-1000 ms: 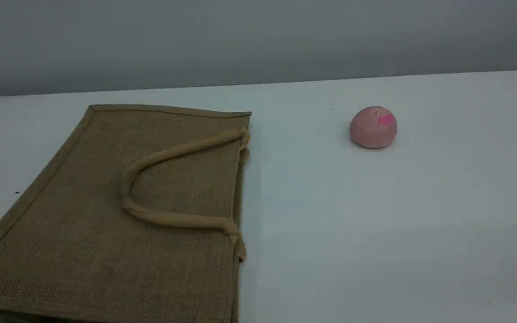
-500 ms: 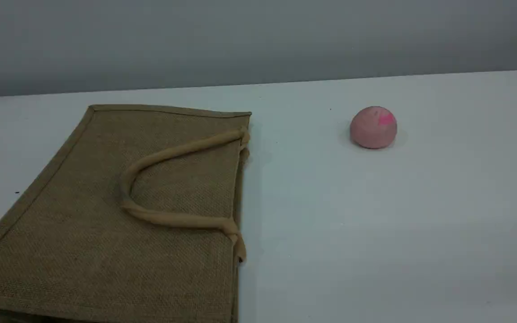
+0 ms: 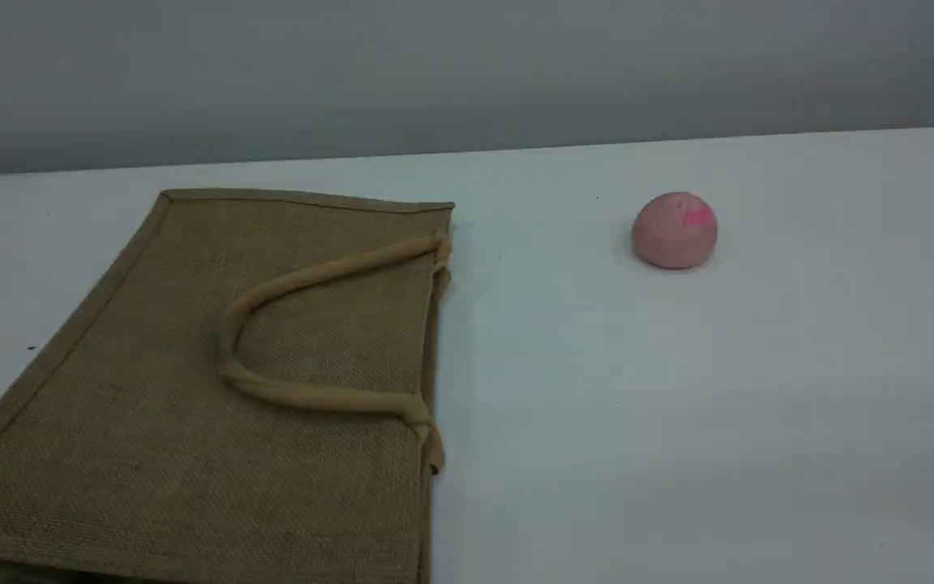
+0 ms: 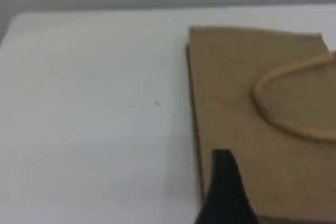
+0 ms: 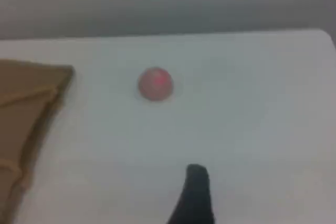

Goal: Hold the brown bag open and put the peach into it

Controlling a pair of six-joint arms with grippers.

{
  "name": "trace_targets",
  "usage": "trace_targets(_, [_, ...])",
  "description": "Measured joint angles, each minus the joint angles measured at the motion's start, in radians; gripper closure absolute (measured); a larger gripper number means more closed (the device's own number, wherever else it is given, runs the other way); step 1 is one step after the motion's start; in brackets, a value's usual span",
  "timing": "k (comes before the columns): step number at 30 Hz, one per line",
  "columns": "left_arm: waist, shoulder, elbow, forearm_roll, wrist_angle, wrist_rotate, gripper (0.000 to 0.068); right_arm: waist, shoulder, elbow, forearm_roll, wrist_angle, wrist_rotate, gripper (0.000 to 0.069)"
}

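- The brown bag [image 3: 216, 389] is lying flat on the counter [image 3: 678, 405], mouth closed and facing the peach [image 3: 674, 230], which is sitting well apart.
- Both hands are standing spread and empty: left hand [image 4: 224, 192] over the bag's edge, right hand [image 5: 194, 195] short of the peach.
- You are best gripping the upper handle [image 3: 313, 276] alone, lifting only the top panel.

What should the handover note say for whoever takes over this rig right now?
Left gripper: only one fingertip in view, above the brown bag's edge, holding nothing.
Right gripper: one fingertip in view above the bare table, short of the peach, holding nothing.
Bag lies flat and closed, handle folded on top; peach sits apart to its right.
Done: nothing.
Left: open the bag, hold it, put the peach in.
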Motion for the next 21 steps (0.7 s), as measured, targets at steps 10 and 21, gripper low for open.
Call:
trace_targets(10, [-0.037,0.336,-0.176,-0.005,-0.11,-0.026,0.0232,0.02,0.338,-0.25,-0.018,-0.107,0.0,0.0138])
trace_targets(21, [-0.037,0.829,-0.312,-0.015,-0.274,-0.026,0.0232,0.02,0.759,-0.493,-0.02,-0.134,-0.001,0.0138])
